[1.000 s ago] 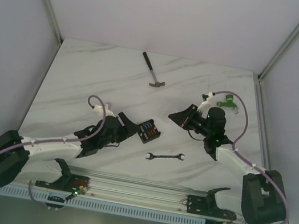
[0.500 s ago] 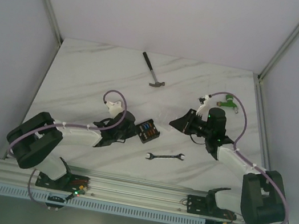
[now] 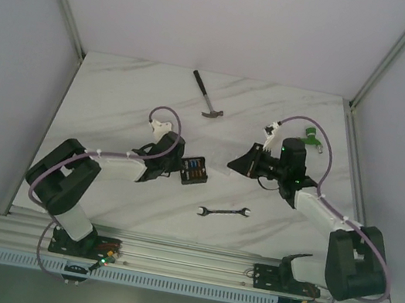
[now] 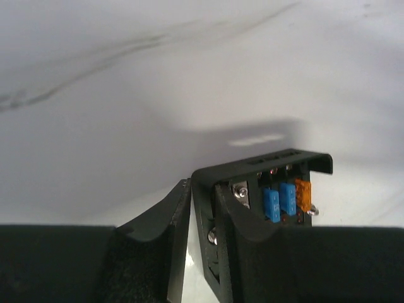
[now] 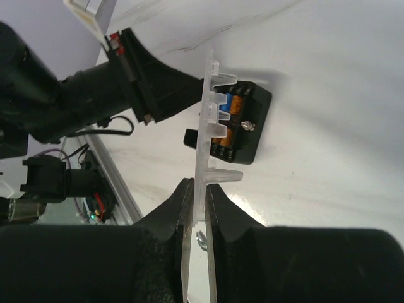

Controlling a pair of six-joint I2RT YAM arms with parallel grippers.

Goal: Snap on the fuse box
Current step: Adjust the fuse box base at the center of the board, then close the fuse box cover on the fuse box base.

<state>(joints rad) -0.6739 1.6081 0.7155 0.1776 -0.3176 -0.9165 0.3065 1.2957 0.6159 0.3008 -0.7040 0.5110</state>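
On the table, left gripper clamps the fuse box, right gripper the clear cover; edge-grip may slip.

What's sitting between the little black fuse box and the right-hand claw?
Only the clear plastic cover pinched in the right gripper, as its wrist view shows. From above, it shows faintly between that gripper and the fuse box.

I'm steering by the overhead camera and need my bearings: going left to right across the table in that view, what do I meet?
left gripper → fuse box → wrench → green object. Left out because they overlap these sideways: the hammer, and the right gripper with its clear cover.
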